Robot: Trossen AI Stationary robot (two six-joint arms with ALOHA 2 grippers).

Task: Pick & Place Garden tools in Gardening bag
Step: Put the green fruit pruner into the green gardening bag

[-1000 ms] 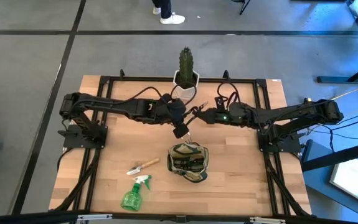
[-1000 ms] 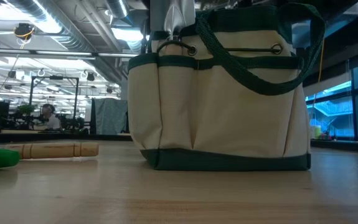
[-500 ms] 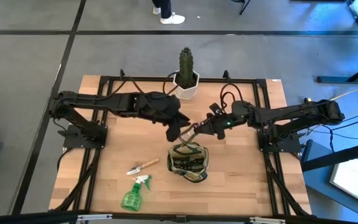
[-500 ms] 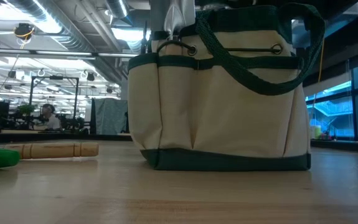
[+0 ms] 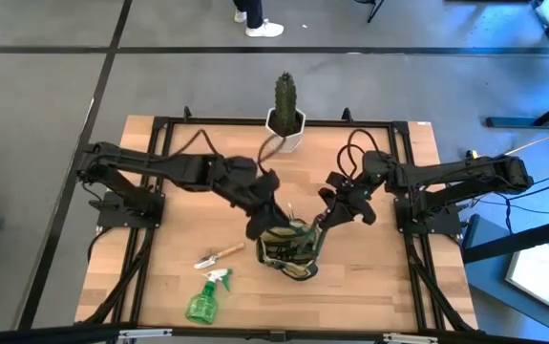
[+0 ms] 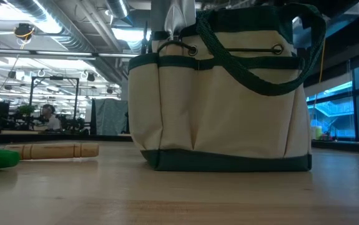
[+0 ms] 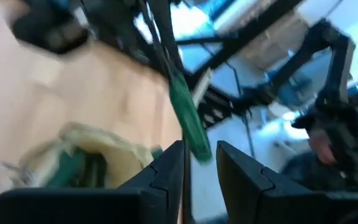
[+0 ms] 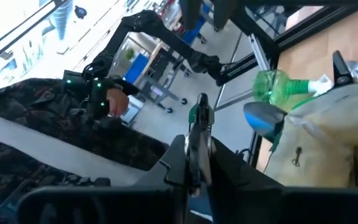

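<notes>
The olive and tan gardening bag [image 5: 289, 250] stands upright on its base at the table's middle; it fills the low view [image 6: 220, 94]. My right gripper [image 5: 321, 221] is above the bag's right rim, shut on a thin dark tool with a green part [image 8: 197, 115]. My left gripper [image 5: 256, 227] is above the bag's left rim, its fingers [image 7: 200, 168] a little apart. A thin green-handled tool [image 7: 187, 118] shows just beyond them; I cannot tell whether they touch it. A wooden-handled trowel [image 5: 219, 255] and the green spray bottle [image 5: 204, 299] lie flat left of the bag. My right gripper pinches the thin tool's shaft [image 8: 198, 138] between its two fingers, just below the green part. The tool sticks out forward past the fingertips, along the fingers, lifted clear of the table over the bag's rim.
A cactus in a white pot [image 5: 285, 117] stands at the table's far edge. A grey trowel blade [image 8: 263, 118] sticks out of a bag pocket. A person's feet [image 5: 255, 21] show on the floor beyond the table. Bare wood lies right of the bag [image 5: 369, 277].
Both grippers have come from the table's far middle toward the near edge and up, to above the bag. They have moved apart, the left to the bag's left rim and the right to its right rim. The thin tool has travelled with them. The bag has stayed put.
</notes>
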